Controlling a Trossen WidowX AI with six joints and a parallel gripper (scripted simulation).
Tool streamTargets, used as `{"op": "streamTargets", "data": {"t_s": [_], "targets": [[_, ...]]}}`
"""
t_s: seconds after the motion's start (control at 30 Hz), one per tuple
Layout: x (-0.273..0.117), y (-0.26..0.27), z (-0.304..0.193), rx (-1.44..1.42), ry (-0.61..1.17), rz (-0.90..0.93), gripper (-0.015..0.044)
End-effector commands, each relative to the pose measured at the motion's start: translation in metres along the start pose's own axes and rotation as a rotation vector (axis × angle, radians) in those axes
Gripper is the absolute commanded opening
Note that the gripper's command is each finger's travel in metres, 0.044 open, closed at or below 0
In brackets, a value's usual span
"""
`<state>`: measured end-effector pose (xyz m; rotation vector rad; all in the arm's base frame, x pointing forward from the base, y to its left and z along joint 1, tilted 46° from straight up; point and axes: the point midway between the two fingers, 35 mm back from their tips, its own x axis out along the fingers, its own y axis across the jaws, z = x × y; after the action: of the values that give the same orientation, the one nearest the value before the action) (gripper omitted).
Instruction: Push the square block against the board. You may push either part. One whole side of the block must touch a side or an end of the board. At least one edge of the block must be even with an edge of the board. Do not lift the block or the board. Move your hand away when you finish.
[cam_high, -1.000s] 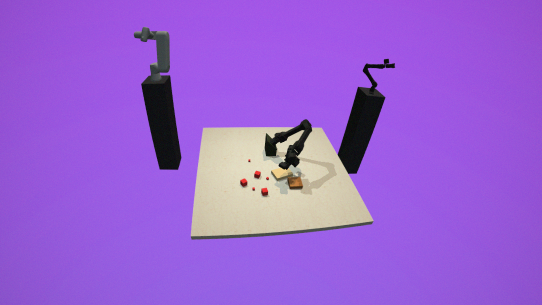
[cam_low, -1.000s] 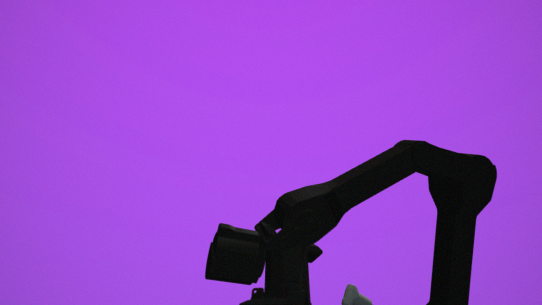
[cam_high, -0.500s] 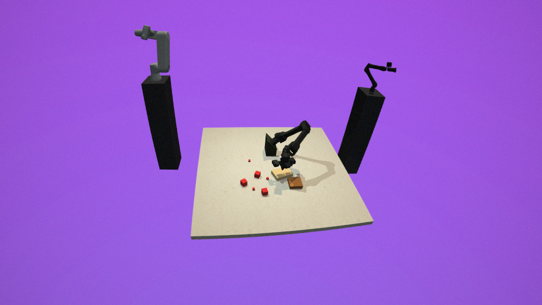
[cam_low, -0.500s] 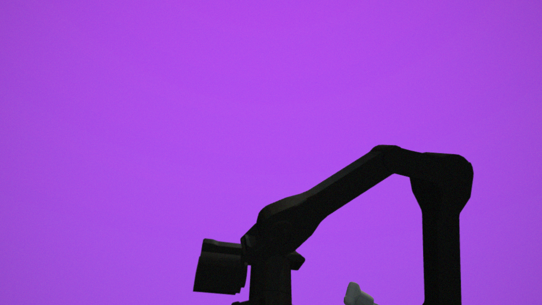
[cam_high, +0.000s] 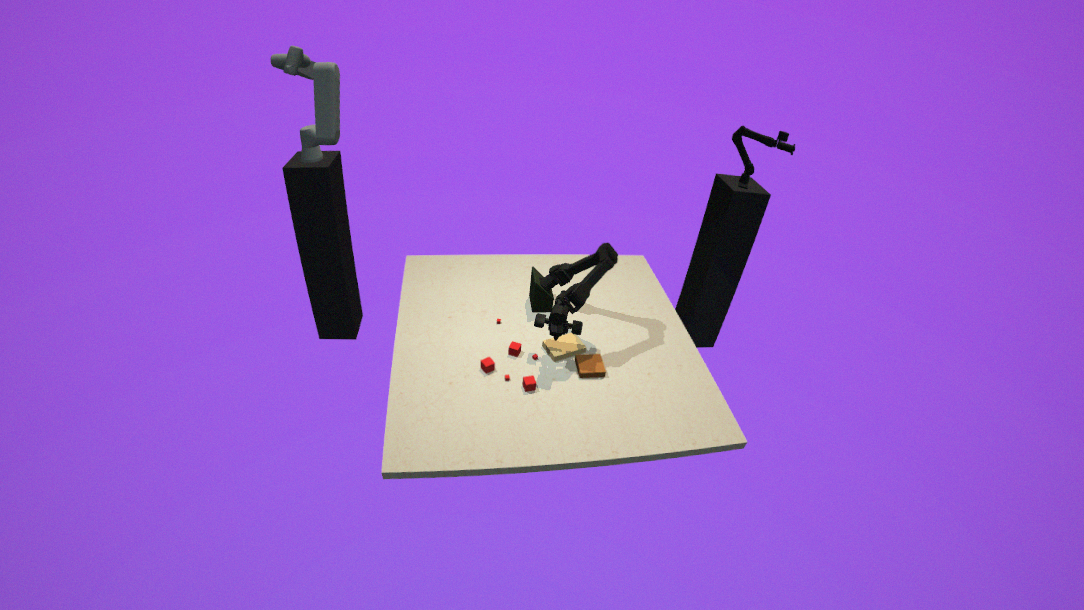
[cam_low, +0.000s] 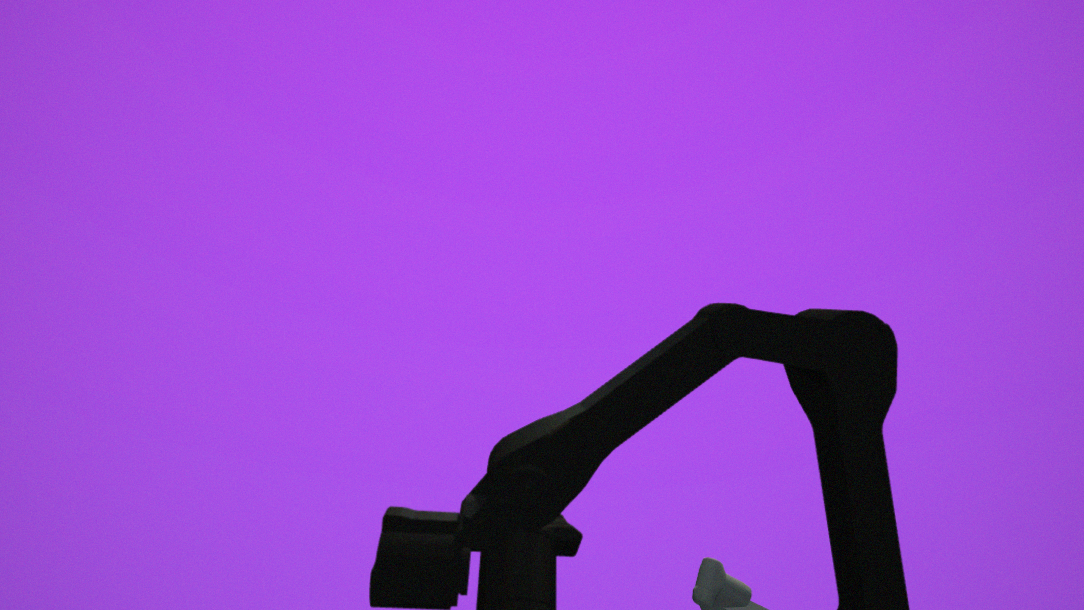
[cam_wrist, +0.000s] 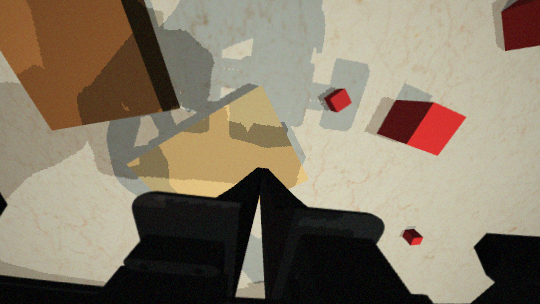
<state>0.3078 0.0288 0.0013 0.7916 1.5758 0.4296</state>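
Note:
The square block (cam_high: 590, 365) (cam_wrist: 75, 60) is brown-orange and lies flat, cut off at the upper left of the wrist view. The pale yellow board (cam_high: 562, 351) (cam_wrist: 200, 155) lies flat beside it, turned at an angle to it. A narrow wedge of table shows between them in the wrist view, so no whole side touches. My gripper (cam_high: 557, 336) (cam_wrist: 261, 173) is shut and empty, pointing down over the board's rear part, away from the block. Its fingers hide part of the board; their height above it is unclear. The exterior view shows my arm and a small pale grey object at the bottom edge.
Red cubes (cam_high: 514, 349) (cam_high: 487, 364) (cam_high: 529, 383) (cam_wrist: 430, 125) and small red cubes (cam_high: 535, 356) (cam_high: 507, 377) (cam_high: 498, 320) (cam_wrist: 338, 100) (cam_wrist: 413, 237) lie left of the board in the top view. A dark upright panel (cam_high: 539, 294) stands behind. Two other arms stand on black pillars beyond the table.

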Motion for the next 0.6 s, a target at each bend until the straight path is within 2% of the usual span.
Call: {"op": "streamTargets", "data": {"t_s": [0.0, 0.57], "targets": [[0.000, -0.011, 0.004, 0.134, -0.003, -0.003, 0.0000], [0.002, -0.053, 0.008, 0.719, 0.007, 0.014, 0.0000]]}}
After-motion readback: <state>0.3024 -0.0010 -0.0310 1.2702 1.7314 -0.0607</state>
